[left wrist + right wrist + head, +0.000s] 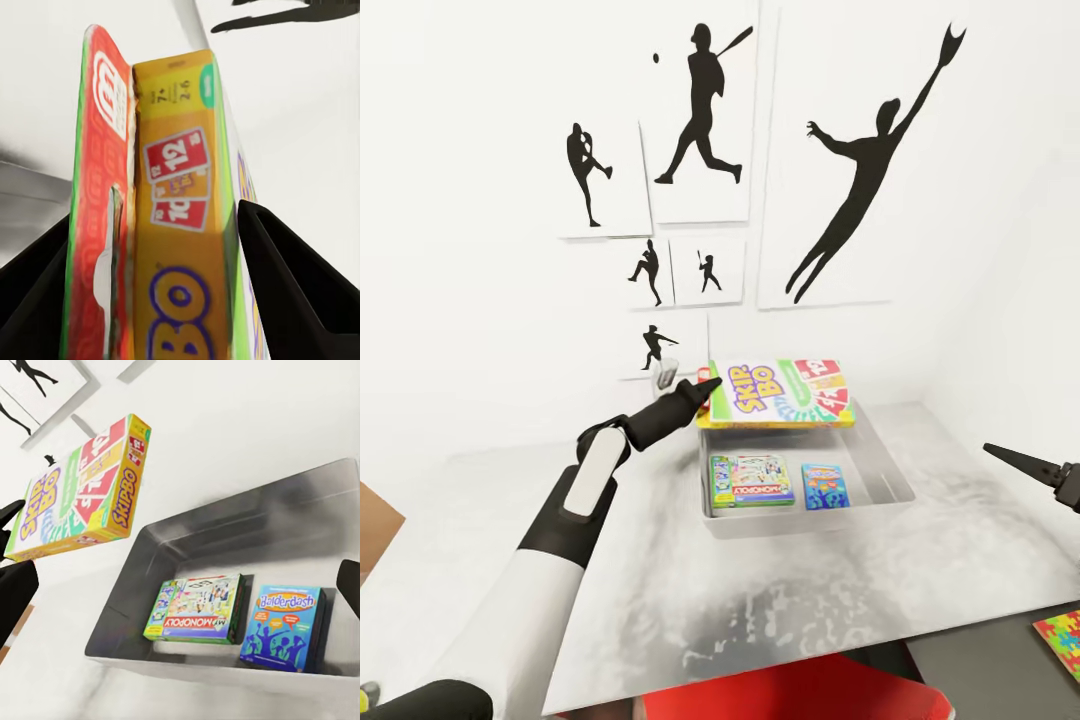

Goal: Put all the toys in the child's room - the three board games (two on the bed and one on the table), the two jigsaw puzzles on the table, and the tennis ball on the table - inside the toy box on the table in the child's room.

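- The long pale grey-white bench [780, 590] carries the shallow light-grey toy box [885, 462] with sloped sides and a thick rim, set near the white wall with its black silhouette baseball-player pictures [865, 165]. A lower dark-grey section [1000, 660] joins the bench at the right.
- The yellow, green and red "Skip-Bo" board game box [775, 394] is held flat in the air over the far end of the toy box, probably so it can be lowered inside on top of or behind the other games.
- The left tool [705, 390] pinches that box by its left edge; in the left wrist view the two dark fingers [296, 277] stand on either side of the box's thickness [176, 210], pressed onto it.
- The green-edged "Monopoly" cardboard box [752, 481] lies flat on the floor of the toy box, at its near left.
- The smaller blue "Balderdash" box [825, 486] lies just beside it to the right, also flat, with a gap between them.
- A thin multicoloured jigsaw puzzle mat [1062, 638] lies on the dark-grey section at the right edge, well apart from the toy box, so it is not yet packed.
- The right tool [1025, 463] hovers to the right of the toy box, holding nothing; I cannot tell how far its fingers are spread.
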`<state>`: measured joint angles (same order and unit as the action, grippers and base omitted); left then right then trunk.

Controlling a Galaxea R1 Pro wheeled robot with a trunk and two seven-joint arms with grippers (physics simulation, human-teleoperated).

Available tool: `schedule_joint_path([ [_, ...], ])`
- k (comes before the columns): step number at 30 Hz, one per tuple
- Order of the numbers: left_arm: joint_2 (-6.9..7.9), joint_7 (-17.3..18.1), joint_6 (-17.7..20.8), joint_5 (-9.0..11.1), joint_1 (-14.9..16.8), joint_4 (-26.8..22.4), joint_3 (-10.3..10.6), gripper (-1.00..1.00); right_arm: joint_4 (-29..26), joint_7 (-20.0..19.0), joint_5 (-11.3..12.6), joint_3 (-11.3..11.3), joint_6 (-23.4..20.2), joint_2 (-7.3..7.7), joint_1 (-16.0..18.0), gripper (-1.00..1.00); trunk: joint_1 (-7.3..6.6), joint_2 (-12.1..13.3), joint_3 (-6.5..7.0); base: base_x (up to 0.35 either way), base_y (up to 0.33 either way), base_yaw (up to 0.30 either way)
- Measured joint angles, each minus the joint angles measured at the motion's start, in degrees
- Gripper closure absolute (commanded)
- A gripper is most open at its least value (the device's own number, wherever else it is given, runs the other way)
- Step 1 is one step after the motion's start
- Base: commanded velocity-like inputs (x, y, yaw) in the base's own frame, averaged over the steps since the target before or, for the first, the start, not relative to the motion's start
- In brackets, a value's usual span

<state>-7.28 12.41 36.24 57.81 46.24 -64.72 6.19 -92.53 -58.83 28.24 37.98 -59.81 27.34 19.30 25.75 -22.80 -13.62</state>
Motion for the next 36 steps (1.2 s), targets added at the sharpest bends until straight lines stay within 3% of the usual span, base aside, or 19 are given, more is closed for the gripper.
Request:
schedule_joint_path([
  [20,-0.89,0.02,-6.04,-0.02,-0.12,3.3,0.52,1.0,0.0,-0.01,-0.01,-0.46,0.0,-0.19,0.05,-1.0,0.0,0.01,-0.82,0.0,0.0,-0.004],
  [31,-1.53,0.02,-6.91,0.01,0.65,5.63,0.63,1.0,-0.02,-0.02,-0.01,-0.48,0.0,-0.19,0.05,-1.0,0.01,0.0,-1.83,0.0,0.0,0.0],
  [36,-1.76,-0.11,-6.96,0.18,2.18,7.66,2.12,1.0,-0.02,-0.01,-0.01,-0.37,0.01,-0.19,0.06,-1.0,0.0,0.0,-2.3,0.0,0.0,0.0],
])
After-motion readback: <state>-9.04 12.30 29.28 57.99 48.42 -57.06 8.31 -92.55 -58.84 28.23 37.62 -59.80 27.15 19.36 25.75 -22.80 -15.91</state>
